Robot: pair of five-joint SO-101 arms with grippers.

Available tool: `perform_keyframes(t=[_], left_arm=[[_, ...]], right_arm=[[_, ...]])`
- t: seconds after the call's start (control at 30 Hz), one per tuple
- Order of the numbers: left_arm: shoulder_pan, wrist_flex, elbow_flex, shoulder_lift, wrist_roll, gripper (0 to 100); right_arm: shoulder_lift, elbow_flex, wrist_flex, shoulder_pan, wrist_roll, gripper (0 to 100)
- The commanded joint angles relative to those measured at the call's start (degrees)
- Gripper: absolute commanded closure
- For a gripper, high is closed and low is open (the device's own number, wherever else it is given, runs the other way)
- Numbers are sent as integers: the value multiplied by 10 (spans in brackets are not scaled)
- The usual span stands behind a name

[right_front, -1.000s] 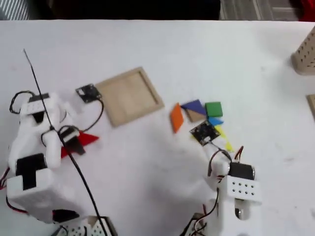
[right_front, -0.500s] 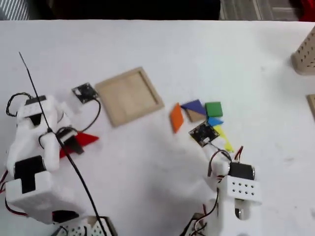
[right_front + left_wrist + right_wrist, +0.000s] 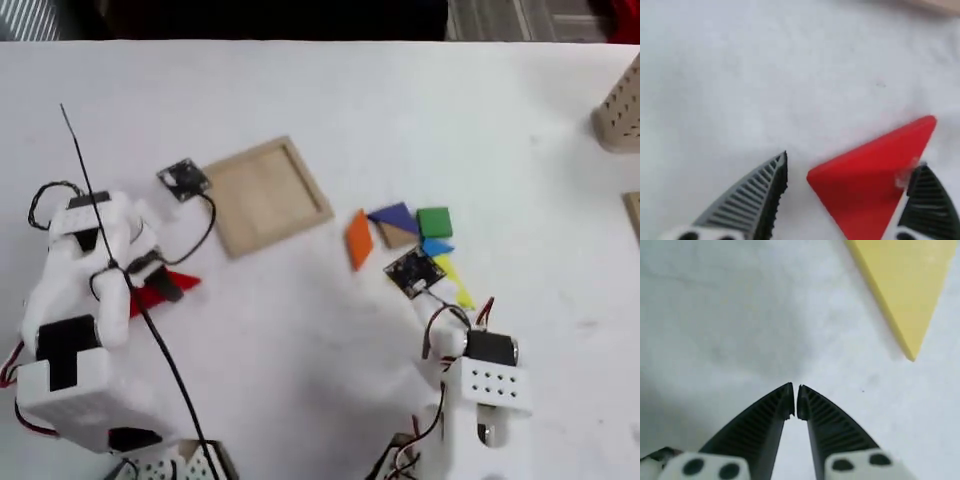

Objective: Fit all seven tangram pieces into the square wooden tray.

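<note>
The square wooden tray (image 3: 262,195) lies empty near the table's middle. My left gripper (image 3: 850,175) is open low over the table, and the red triangle (image 3: 875,175) lies flat between its fingers, touching one fingertip (image 3: 925,187) and apart from the other. In the high view this red triangle (image 3: 165,290) sits in front of and left of the tray. Right of the tray lie the orange piece (image 3: 358,238), blue triangle (image 3: 393,216), green square (image 3: 434,221), brown piece (image 3: 400,237), light blue piece (image 3: 437,246) and yellow triangle (image 3: 452,278). My right gripper (image 3: 795,400) is shut on nothing, just short of the yellow triangle (image 3: 900,285).
A pale perforated block (image 3: 620,115) stands at the far right edge. A thin black rod (image 3: 120,270) and cables cross over the left arm's body (image 3: 75,330). The right arm's base (image 3: 487,380) sits at the front.
The left arm swung slightly left, then back to the right, its finger now nearer the red triangle's tip. The right arm and the other pieces have not moved.
</note>
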Motion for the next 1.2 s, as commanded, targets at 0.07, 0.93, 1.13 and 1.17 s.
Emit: perform_keyframes(t=[0.07, 0.93, 1.13, 1.17], left_arm=[[-34, -1, -1, -18, -31, 630], [-28, -76, 63, -20, -40, 908], [-27, -93, 62, -20, -36, 913], [-27, -103, 62, -20, -35, 913]], right_arm=[[-8, -3, 5, 6, 7, 979], [-8, -3, 5, 7, 7, 979], [-8, -3, 5, 7, 7, 979], [-8, -3, 5, 7, 7, 979]])
